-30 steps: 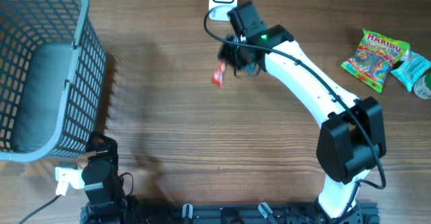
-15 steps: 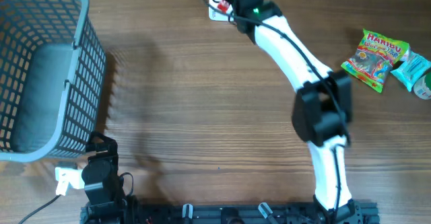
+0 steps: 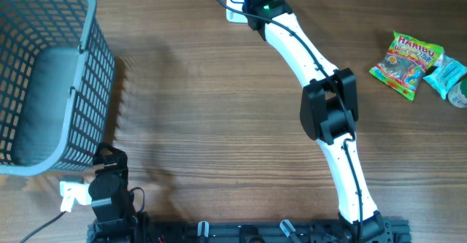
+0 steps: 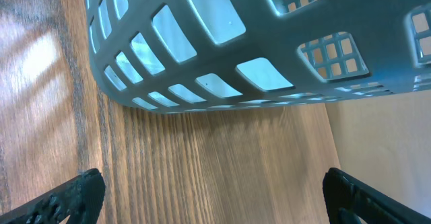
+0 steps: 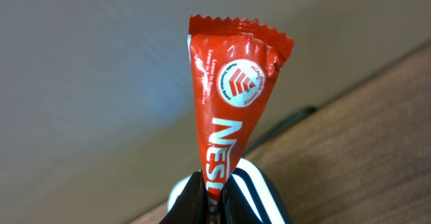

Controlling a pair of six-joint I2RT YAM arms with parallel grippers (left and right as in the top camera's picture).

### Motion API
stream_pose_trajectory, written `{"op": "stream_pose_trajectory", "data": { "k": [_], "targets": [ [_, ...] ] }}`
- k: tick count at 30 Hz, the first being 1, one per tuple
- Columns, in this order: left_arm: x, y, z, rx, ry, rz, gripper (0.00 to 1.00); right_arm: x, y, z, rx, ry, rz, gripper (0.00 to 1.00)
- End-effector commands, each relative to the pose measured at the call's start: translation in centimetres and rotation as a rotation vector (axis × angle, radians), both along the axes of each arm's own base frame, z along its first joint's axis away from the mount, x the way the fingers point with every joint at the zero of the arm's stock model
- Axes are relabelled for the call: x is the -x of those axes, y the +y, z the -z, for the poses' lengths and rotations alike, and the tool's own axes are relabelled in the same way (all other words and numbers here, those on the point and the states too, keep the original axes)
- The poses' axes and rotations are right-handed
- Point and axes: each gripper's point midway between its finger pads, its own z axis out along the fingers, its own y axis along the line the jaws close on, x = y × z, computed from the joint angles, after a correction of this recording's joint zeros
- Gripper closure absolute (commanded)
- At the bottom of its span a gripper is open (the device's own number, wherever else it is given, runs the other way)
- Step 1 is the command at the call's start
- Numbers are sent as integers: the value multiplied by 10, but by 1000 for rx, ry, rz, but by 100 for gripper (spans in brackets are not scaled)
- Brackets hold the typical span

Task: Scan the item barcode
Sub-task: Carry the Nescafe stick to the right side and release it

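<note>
Over the wooden table (image 3: pixel 219 126), right hand (image 5: pixel 214 198) pinches a red wrapper (image 5: pixel 232 109); left hand (image 4: pixel 215 200) stands spread.

Across the table (image 3: pixel 204 126)
The basket (image 3: pixel 44 75) is sitting at the left, the packets (image 3: pixel 406 62) lying right, the scanner (image 3: pixel 233 12) far-centre between.

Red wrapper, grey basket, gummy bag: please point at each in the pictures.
red wrapper (image 5: pixel 232 96), right wrist view, printed front.
grey basket (image 3: pixel 98 68), overhead view, right wall.
gummy bag (image 3: pixel 406 62), overhead view, middle.
</note>
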Motion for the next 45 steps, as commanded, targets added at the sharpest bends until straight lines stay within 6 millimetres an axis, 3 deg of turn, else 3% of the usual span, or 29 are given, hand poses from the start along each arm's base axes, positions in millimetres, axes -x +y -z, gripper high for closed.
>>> {"op": "stream_pose_trajectory", "data": {
  "k": [1,5,8,13,14,16,19,21,22,23,24,25,26,27,28,29,30,32,37,38,41,43,45],
  "targets": [
    [1,2,1,-8,0,-15,0,-4,-7,23,-27,26,37,95],
    [1,2,1,-8,0,-15,0,-8,-26,10,-36,66,37,95],
    [1,2,1,-8,0,-15,0,3,-65,3,18,165,98,95],
    [1,2,1,-8,0,-15,0,46,-179,-4,108,397,279,95],
    [1,2,1,-8,0,-15,0,62,-215,-3,112,469,335,95],
    [1,2,1,-8,0,-15,0,83,-255,10,94,593,348,95],
    [1,2,1,-8,0,-15,0,104,-286,48,82,780,161,95],
    [1,2,1,-8,0,-15,0,122,-318,72,91,871,184,95],
    [1,2,1,-8,0,-15,0,133,-343,87,99,921,212,96],
    [1,2,1,-8,0,-15,0,137,-354,95,99,935,218,95],
    [1,2,1,-8,0,-15,0,139,-364,100,94,940,223,91],
    [1,2,1,-8,0,-15,0,143,-376,104,85,944,243,76],
    [1,2,1,-8,0,-15,0,145,-385,104,74,945,259,54],
    [1,2,1,-8,0,-15,0,147,-392,105,61,944,263,52],
    [1,2,1,-8,0,-15,0,148,-394,104,48,942,251,45],
    [1,2,1,-8,0,-15,0,147,-389,100,24,938,218,13],
    [1,2,1,-8,0,-15,0,147,-386,95,10,930,210,0],
    [1,2,1,-8,0,-15,0,146,-383,67,-1,885,206,0],
    [1,2,1,-8,0,-15,0,164,-352,-80,53,652,180,0],
    [1,2,1,-8,0,-15,0,177,-336,-121,69,581,161,0],
    [1,2,1,-8,0,-15,0,226,-291,-197,70,465,75,0],
    [1,2,1,-8,0,-15,0,267,-255,-226,37,438,-29,0],
    [1,2,1,-8,0,-15,0,303,-227,-242,17,434,-114,0]
  ]
}}
